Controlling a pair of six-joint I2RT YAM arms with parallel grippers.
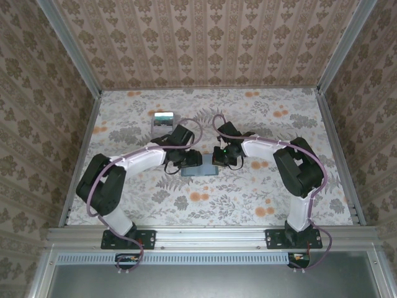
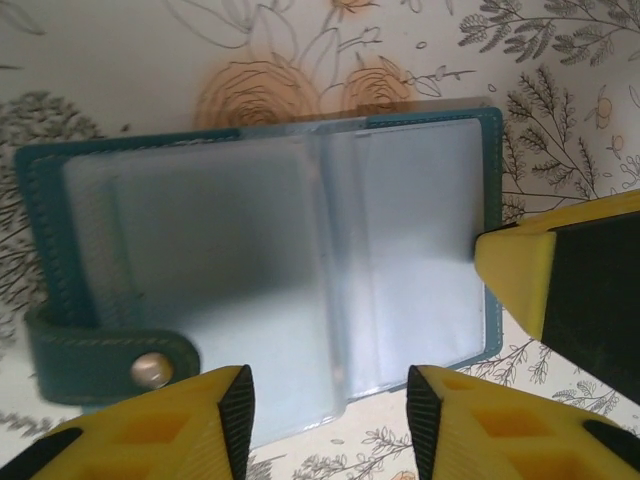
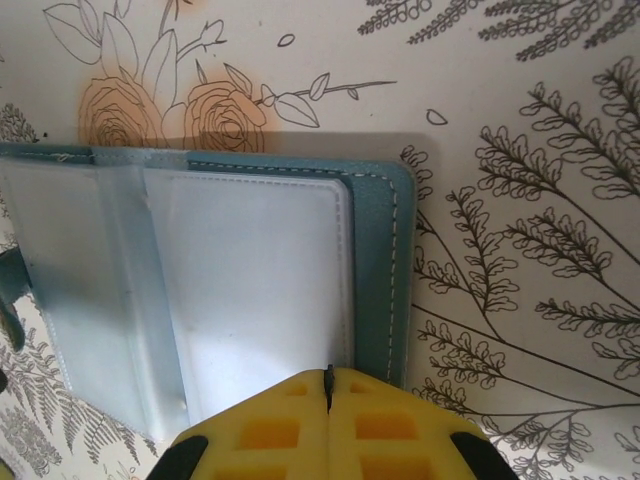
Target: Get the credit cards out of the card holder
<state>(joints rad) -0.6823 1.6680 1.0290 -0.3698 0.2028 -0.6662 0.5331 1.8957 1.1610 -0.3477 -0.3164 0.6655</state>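
The card holder (image 1: 200, 168) lies open mid-table, a teal bifold with cloudy clear sleeves (image 2: 400, 240) fanned over both panels. My left gripper (image 2: 328, 412) hovers at its near edge, open, the yellow fingers (image 2: 180, 425) astride the lower edge of a sleeve without touching it. My right gripper (image 3: 328, 378) is shut, its joined tips pressing down on the right panel of the card holder (image 3: 250, 270) beside the stitched teal border. That right fingertip (image 2: 515, 270) also shows on the panel's edge in the left wrist view. The credit cards are hidden; the sleeves show nothing distinct inside.
A grey card-shaped rectangle with a pale band (image 1: 162, 120) lies behind the left arm, toward the back. A snap strap (image 2: 100, 358) sticks out of the holder's left panel. Wallpapered walls ring the flowered table (image 1: 260, 192).
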